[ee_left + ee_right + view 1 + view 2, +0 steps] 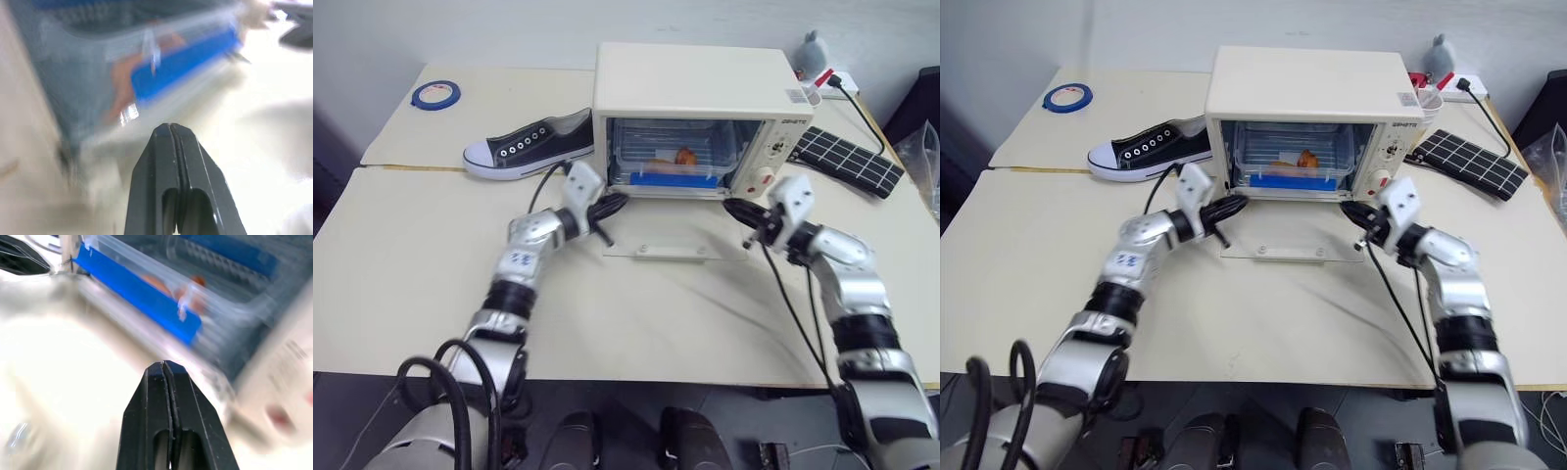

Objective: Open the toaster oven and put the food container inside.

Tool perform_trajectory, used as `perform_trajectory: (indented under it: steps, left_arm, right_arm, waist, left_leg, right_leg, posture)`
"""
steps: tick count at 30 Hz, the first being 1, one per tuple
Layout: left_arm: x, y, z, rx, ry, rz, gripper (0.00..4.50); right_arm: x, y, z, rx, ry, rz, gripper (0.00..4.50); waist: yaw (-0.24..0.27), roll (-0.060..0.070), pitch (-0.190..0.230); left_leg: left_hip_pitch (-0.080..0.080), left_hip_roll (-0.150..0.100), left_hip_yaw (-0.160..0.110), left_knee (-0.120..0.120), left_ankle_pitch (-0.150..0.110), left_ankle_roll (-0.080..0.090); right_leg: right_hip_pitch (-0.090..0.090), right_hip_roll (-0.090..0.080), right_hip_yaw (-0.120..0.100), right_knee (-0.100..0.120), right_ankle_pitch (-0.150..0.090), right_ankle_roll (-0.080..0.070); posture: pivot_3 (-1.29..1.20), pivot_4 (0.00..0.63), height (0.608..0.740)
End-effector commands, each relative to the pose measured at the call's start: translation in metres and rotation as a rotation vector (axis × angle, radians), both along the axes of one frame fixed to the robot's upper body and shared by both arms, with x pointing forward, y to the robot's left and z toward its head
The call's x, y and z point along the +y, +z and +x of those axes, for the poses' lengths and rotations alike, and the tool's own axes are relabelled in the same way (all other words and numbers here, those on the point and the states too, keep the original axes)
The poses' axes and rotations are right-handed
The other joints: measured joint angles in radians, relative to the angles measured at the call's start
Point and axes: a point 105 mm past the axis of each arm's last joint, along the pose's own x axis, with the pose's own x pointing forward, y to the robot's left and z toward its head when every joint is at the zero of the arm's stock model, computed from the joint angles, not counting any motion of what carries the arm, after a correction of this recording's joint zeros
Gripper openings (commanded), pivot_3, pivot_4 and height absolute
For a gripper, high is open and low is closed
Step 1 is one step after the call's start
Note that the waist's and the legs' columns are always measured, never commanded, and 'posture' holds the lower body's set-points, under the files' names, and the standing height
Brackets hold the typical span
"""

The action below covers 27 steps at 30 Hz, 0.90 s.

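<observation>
From the head camera, the toaster oven [690, 113] sits at the far middle of the table [411, 284], its glass door [675, 240] dropped flat toward the near side. The food container [666, 162] rests inside the oven on the rack, blue clip facing out. The left gripper [607, 208] hovers by the door's left corner and the right gripper [744, 217] by its right corner, both empty. A shoe [529, 145] and a tape roll [436, 94] lie far left.

In the left wrist view, the fingers [171, 161] are pressed together, holding nothing, the container just beyond.

In the right wrist view, the fingers [166, 391] are likewise closed on nothing.
</observation>
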Motion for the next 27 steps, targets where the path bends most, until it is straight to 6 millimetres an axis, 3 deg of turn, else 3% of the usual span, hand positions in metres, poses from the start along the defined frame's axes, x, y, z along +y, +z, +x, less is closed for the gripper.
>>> perform_trajectory:
  steps: [1, 4, 7, 9, 12, 17, 20, 27]
  left_arm:
    - [0.020, 0.033, -0.031, -0.050, -0.105, -0.078, 0.00]
    - [0.048, 0.033, -0.061, -0.066, -0.182, -0.050, 0.55]
    - [0.065, 0.028, -0.081, -0.021, -0.240, -0.044, 1.47]
    - [0.076, 0.021, -0.091, 0.014, -0.256, -0.007, 2.12]
    - [0.090, 0.025, -0.100, 0.016, -0.255, -0.018, 3.01]
    - [0.094, 0.025, -0.111, 0.013, -0.247, -0.012, 4.47]
    - [0.091, 0.026, -0.115, -0.004, -0.214, -0.074, 4.47]
    - [0.087, 0.035, -0.118, -0.017, -0.190, -0.170, 4.47]
  right_arm:
    - [-0.023, 0.008, -0.016, -0.001, -0.024, -0.026, 0.03]
    - [-0.048, -0.022, -0.020, 0.091, -0.079, -0.093, 0.00]
    - [-0.058, -0.043, -0.018, 0.158, -0.093, -0.111, 0.00]
    - [-0.054, -0.055, -0.017, 0.182, -0.065, -0.120, 0.00]
    - [-0.040, -0.067, -0.012, 0.209, -0.001, -0.094, 0.00]
    - [-0.016, -0.056, -0.009, 0.112, 0.124, -0.025, 0.00]
    - [-0.007, -0.045, -0.010, 0.069, 0.174, 0.006, 0.00]
    - [0.002, 0.003, -0.013, -0.074, 0.200, 0.170, 0.00]
  waist:
    - [0.002, 0.000, 0.000]
    - [0.004, 0.000, 0.000]
    - [0.002, 0.002, 0.001]
    - [0.002, 0.003, 0.001]
    - [0.001, 0.003, 0.002]
    - [0.000, 0.004, 0.002]
    - [0.005, 0.005, 0.002]
    - [0.003, 0.006, 0.002]
  left_leg:
    - [0.000, 0.003, 0.000, 0.001, 0.000, 0.000]
    - [0.003, 0.004, 0.000, 0.002, 0.000, 0.000]
    - [0.005, 0.005, -0.001, 0.001, -0.001, -0.001]
    - [0.005, 0.005, 0.000, 0.001, -0.001, -0.001]
    - [0.005, 0.005, 0.000, 0.001, -0.001, -0.001]
    - [0.005, 0.006, -0.001, 0.001, -0.001, -0.001]
    - [0.005, 0.006, -0.001, 0.001, -0.001, -0.001]
    - [0.005, 0.006, -0.003, 0.002, -0.001, -0.001]
  right_leg:
    - [0.000, 0.000, 0.000, 0.001, 0.000, 0.000]
    - [0.002, 0.000, 0.001, 0.002, 0.001, -0.001]
    - [0.003, 0.000, 0.004, 0.001, 0.001, -0.001]
    - [0.003, 0.001, 0.004, 0.001, 0.001, -0.001]
    - [0.003, 0.001, 0.004, 0.001, 0.001, -0.001]
    - [0.003, 0.002, 0.004, 0.000, 0.001, -0.001]
    - [0.003, 0.001, 0.004, 0.000, 0.001, -0.001]
    - [0.003, 0.001, 0.004, 0.001, 0.001, -0.002]
  posture:
    - [0.00, 0.150, 0.740]
    - [0.00, 0.150, 0.740]
    - [0.00, 0.150, 0.740]
    - [0.00, 0.150, 0.740]
    - [0.00, 0.150, 0.740]
    - [0.00, 0.150, 0.740]
    - [0.00, 0.150, 0.740]
    - [0.00, 0.150, 0.740]
